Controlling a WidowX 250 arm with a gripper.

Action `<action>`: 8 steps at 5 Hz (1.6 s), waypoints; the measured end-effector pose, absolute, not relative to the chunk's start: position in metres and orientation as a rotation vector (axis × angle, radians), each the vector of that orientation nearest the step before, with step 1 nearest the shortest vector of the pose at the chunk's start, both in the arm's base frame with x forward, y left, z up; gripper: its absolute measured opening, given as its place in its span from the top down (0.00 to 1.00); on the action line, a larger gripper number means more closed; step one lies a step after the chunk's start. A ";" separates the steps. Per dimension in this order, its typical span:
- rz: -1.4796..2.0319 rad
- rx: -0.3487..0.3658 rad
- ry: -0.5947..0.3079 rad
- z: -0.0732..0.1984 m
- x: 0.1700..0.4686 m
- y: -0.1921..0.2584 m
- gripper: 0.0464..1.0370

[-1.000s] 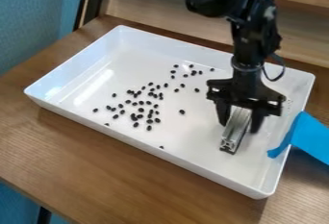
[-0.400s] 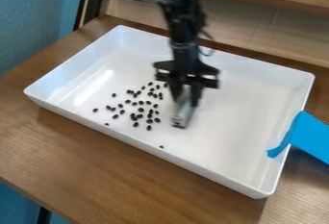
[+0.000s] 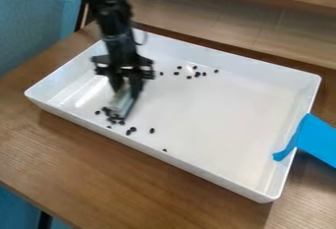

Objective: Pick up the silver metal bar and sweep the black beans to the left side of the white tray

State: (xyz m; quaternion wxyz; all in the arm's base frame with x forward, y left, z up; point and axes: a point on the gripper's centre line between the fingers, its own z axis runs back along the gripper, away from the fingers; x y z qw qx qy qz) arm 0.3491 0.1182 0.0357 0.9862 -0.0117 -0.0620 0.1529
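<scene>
Gripper (image 3: pixel 126 91) and bar (image 3: pixel 121 104) have swept toward white tray (image 3: pixel 223 110)'s left corner. Tabletop (image 3: pixel 131 174) wooden; wall (image 3: pixel 29 21) blue. Jaws closed on bar: silvery, tilted; black beans (image 3: pixel 115 118) bunched at lower end.

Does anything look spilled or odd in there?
Black bits lie scattered loose in the tray, like a spill, with some bunched beside the bar in the hand. A blue strip crosses one tray edge, looking makeshift.
</scene>
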 end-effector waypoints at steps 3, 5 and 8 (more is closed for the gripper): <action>0.323 -0.119 -0.134 0.064 0.305 0.202 0.66; 0.331 -0.155 -0.160 0.099 0.332 0.139 0.66; 0.291 -0.021 -0.114 0.068 0.380 -0.014 0.66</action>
